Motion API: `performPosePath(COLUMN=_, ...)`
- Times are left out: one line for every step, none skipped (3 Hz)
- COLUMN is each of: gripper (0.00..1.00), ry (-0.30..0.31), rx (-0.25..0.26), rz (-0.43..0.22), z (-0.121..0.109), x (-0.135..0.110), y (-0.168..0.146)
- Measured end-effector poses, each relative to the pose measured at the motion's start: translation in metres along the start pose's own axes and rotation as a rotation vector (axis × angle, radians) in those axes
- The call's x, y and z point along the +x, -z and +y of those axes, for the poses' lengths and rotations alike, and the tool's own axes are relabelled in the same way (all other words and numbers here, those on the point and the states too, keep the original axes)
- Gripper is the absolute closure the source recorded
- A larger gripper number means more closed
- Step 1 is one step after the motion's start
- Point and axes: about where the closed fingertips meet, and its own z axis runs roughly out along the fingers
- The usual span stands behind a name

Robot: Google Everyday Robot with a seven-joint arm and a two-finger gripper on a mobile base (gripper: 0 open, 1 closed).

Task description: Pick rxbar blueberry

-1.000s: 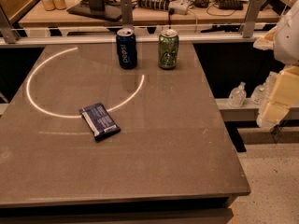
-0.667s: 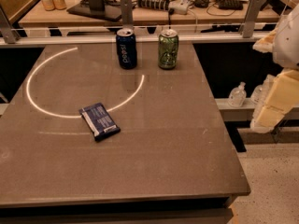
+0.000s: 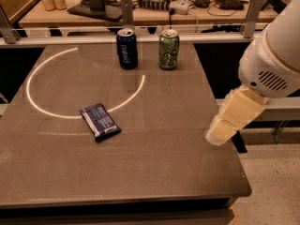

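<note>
You have the bar [image 3: 99, 121] lying flat on the table [image 3: 154, 172], at about 9 o'clock from the tabletop's middle, its long axis running from 11 o'clock to 5 o'clock. It sits on the near rim of a bright ring of light [image 3: 32, 74] cast on the surface, at roughly 5 o'clock on that ring. Nothing is touching the bar. At the far edge, around 12 o'clock, a blue can [image 3: 127, 48] stands upright, with a green can [image 3: 168, 49] just beside it at its 3 o'clock; both are well apart from the bar. Your gripper [image 3: 219, 134] hangs at 3 o'clock, over the table's right edge, well apart from the bar and carrying nothing that you can see. Whether it is open or closed cannot be told from this angle. The white arm [image 3: 274, 60] rises from it toward 1 o'clock. Beyond the table a desk [image 3: 70, 17] carries cables.
</note>
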Motion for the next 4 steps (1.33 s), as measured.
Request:
performPosePath(gripper=0.00, ry=-0.148, rx=-0.048, rz=0.030, z=0.012, x=-0.027, y=-0.019)
performPosePath(gripper=0.00, ry=-0.192, rx=-0.038, rz=0.024, z=0.012, x=-0.028, y=-0.015)
performPosePath(gripper=0.00, ry=-0.193, rx=-0.034, rz=0.029, z=0.012, x=-0.030, y=-0.015)
performPosePath(gripper=0.00, ry=-0.197, rx=-0.013, rz=0.059, z=0.012, x=-0.046, y=-0.019)
